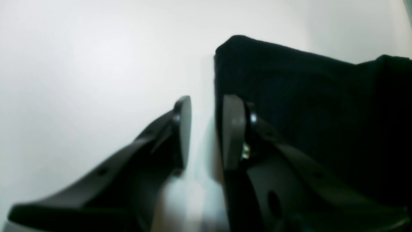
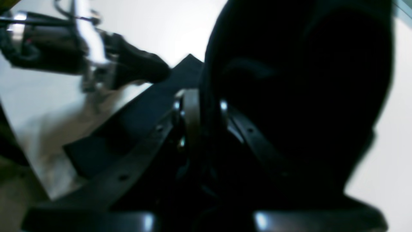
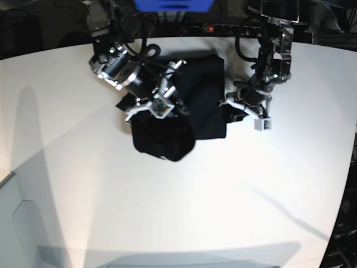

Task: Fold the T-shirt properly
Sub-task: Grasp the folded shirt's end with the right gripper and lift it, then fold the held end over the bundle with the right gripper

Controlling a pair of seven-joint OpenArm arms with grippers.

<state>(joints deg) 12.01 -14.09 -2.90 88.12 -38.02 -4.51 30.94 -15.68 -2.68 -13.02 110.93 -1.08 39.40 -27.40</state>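
Note:
The black T-shirt point(image 3: 203, 95) lies bunched at the back middle of the white table point(image 3: 167, 212); no print or tag shows. My right gripper point(image 3: 167, 109) is shut on a fold of it, and a rounded lobe of cloth hangs toward the front. In the right wrist view the cloth point(image 2: 305, 80) drapes over the gripper point(image 2: 207, 116). My left gripper point(image 3: 234, 106) is at the shirt's right edge. In the left wrist view it point(image 1: 207, 129) is open with a narrow gap, one finger point(image 1: 233, 129) over the shirt's edge point(image 1: 305, 96) and the other over bare table.
A blue object point(image 3: 173, 4), cables and dark equipment stand behind the table's back edge. The table's curved right edge point(image 3: 352, 167) drops off to a dark floor. A pale panel point(image 3: 22, 223) sits at the lower left. The left arm shows in the right wrist view point(image 2: 96, 58).

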